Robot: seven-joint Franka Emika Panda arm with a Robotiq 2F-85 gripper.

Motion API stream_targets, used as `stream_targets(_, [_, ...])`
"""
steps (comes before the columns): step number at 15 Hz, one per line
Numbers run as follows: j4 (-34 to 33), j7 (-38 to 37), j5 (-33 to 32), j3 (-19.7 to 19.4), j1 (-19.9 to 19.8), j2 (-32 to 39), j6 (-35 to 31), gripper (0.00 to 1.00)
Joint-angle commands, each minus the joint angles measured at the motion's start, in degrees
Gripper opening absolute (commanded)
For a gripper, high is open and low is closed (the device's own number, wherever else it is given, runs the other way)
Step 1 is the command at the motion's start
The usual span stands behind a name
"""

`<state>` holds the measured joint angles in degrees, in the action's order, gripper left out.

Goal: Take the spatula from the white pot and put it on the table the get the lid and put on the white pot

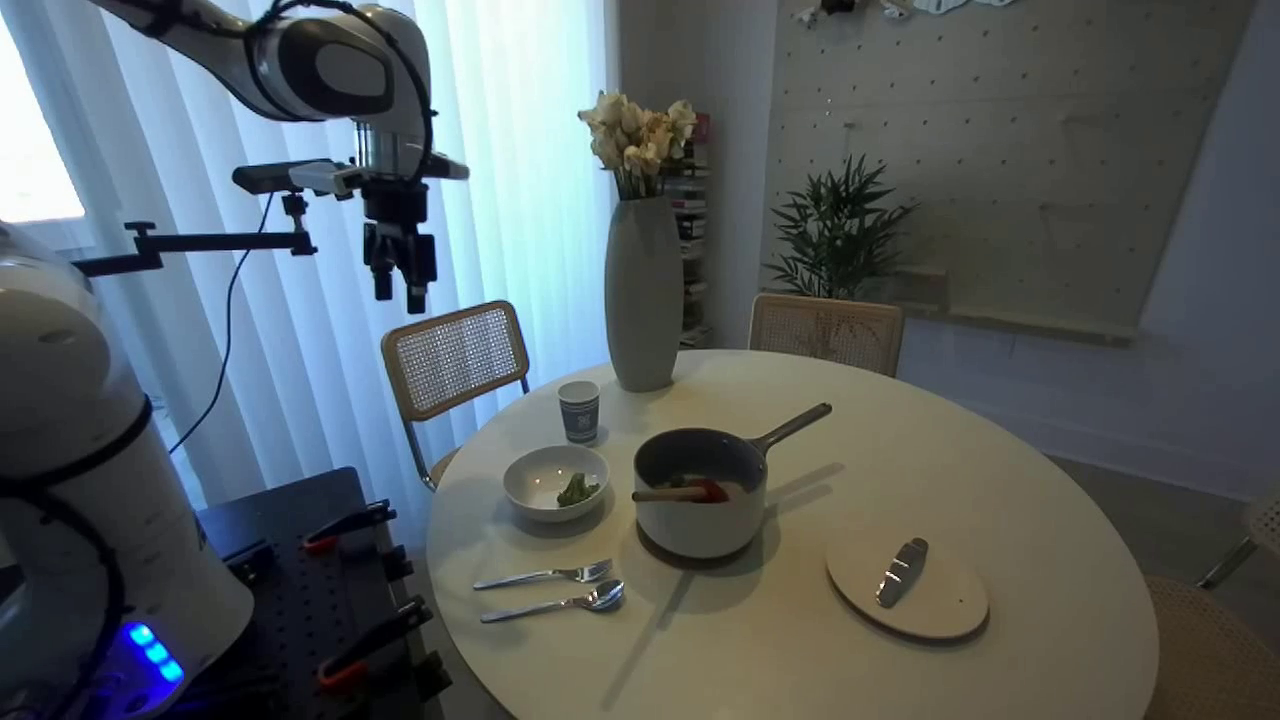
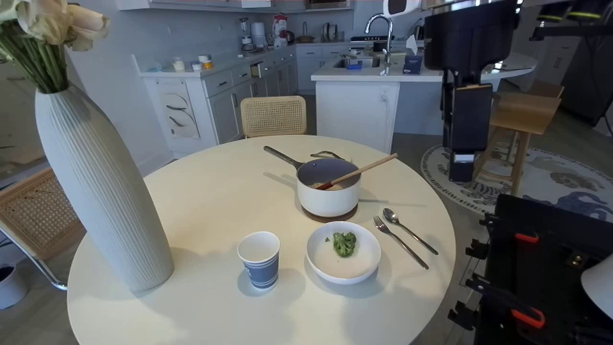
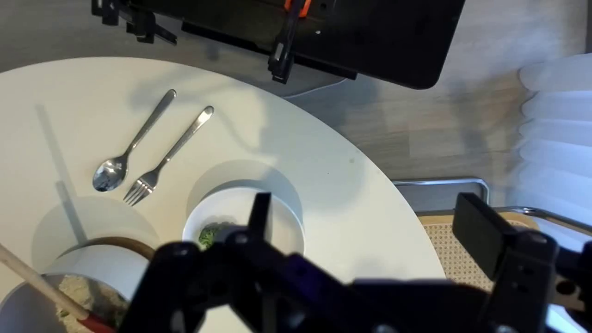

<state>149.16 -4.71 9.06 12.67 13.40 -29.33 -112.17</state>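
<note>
Your wooden-handled spatula (image 2: 360, 170) leaned inside the white saucepan (image 2: 328, 201), its red head (image 2: 325, 186) down in pale, grainy-looking contents (image 3: 79, 286) and its handle jutting out past the rim. It looked light and stiff along the wood, the head perhaps softer; the smooth, slim handle would likely roll in a loose pinch. Your best hold was probably the free length outside the rim, with a straight lift so the head would not drag the pan. The saucepan sat on a brown trivet (image 2: 331, 219), well apart from the pale lid (image 1: 940, 603). That lid's metal handle (image 1: 902, 573) offered the obvious grip: narrow, probably slick, on a disc likely heavier than the spatula and apt to tilt if caught off-centre. Beside the saucepan on the round white table (image 2: 215, 206) stood a white bowl (image 2: 330, 268) holding a broccoli floret (image 2: 344, 243), with the fork (image 3: 164, 162) and spoon (image 3: 131, 149) lying near it. Your gripper (image 3: 364, 208) hung high, well apart from the saucepan, its jaws spread wide with nothing between them.
</note>
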Motion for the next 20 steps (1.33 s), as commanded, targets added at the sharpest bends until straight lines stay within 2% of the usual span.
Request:
stream_targets(1, [-0.1, -0.1, -0.1, -0.2, 0.2, 0.0, 0.2, 1.00])
stream_targets(3, [-0.1, -0.1, -0.1, -0.2, 0.2, 0.0, 0.2, 1.00])
stream_targets(7, [-3.2, -7.7, -1.0, 3.5, -0.3, 5.3, 1.2, 1.00])
stream_targets(12, [-3.3, -18.6, -5.1, 6.4, -1.5, 5.3, 2.7, 1.00])
stream_targets(15, [-1.6, -23.5, -8.9, 5.9, -2.9, 3.0, 3.4, 1.00])
stream_targets(20, [1.0, -22.0, -13.6, 2.7, -6.4, 0.1, 4.6, 1.00])
